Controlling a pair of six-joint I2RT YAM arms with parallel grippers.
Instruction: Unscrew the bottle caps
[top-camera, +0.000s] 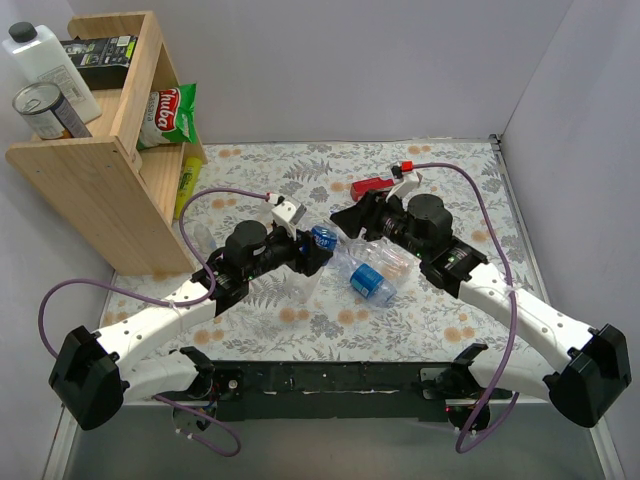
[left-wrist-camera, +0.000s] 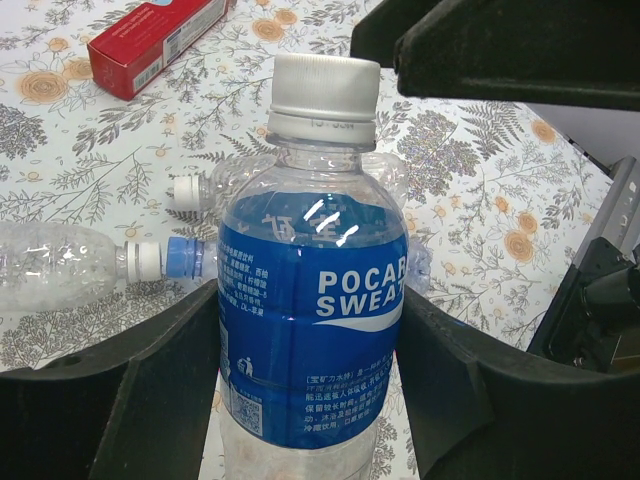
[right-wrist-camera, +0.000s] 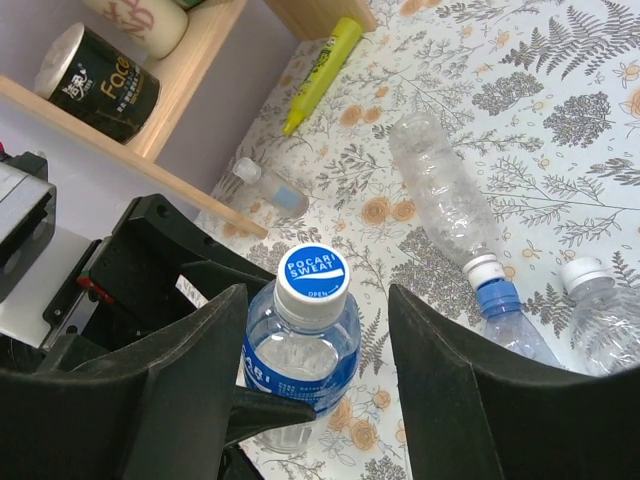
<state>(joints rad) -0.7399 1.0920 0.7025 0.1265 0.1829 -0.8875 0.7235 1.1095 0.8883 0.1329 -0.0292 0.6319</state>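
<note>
**Cap lined up, twist likely already begun**

At the centre of the left wrist view, the left gripper (left-wrist-camera: 310, 300) is clamped on the blue-labelled bottle (left-wrist-camera: 320, 380). The whitish cap (left-wrist-camera: 326, 88) at top centre is still on. In the right wrist view the right gripper (right-wrist-camera: 318, 300) straddles that cap with its fingers apart and clear of it. This looks like lining up to grip. Next, the jaws must close squarely on the cap and turn it while the left gripper holds firm. The other bottles (right-wrist-camera: 440, 190) lie at right.
</note>
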